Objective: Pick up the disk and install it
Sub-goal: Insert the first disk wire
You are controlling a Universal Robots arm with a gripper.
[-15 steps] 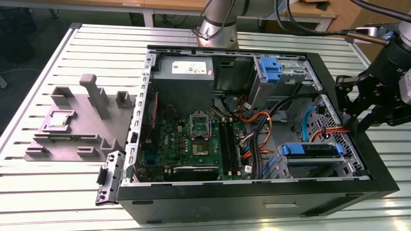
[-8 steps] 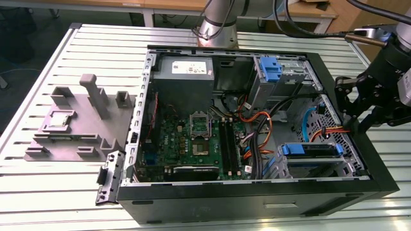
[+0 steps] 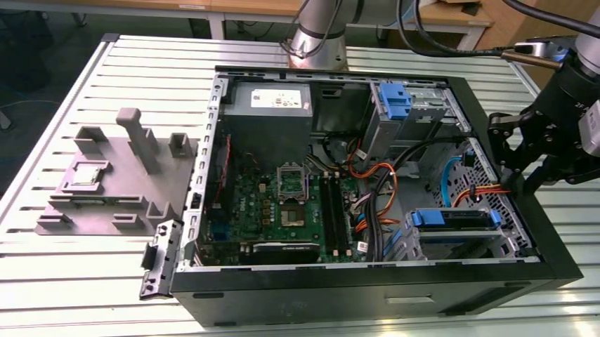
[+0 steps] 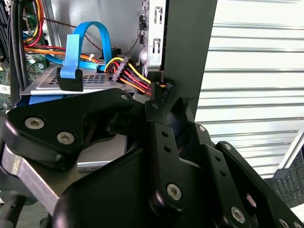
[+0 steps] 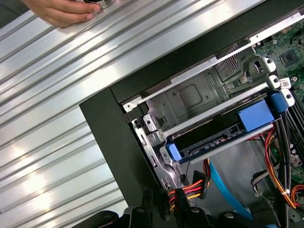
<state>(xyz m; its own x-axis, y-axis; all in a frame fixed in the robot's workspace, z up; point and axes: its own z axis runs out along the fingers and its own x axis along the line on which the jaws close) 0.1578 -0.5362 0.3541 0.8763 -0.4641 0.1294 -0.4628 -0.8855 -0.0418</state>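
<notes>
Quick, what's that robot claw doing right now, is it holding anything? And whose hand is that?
Gripper: by the open black computer case's edge; open or shut cannot be told.
Person's hand: rests on the ribbed metal table, fingers on a round metal part.

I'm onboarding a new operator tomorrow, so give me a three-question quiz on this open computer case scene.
1. True or false: the computer case lies with its side panel off.
2. What colour is the carrier around the disk seated in the drive cage: A red, B blue, C green?
3. The gripper is at the case edge on the exterior view's ____ side.

Key: 1 true. 2 B. 3 right. Extra: a person's hand rests on the slatted table in the first wrist view.
</notes>
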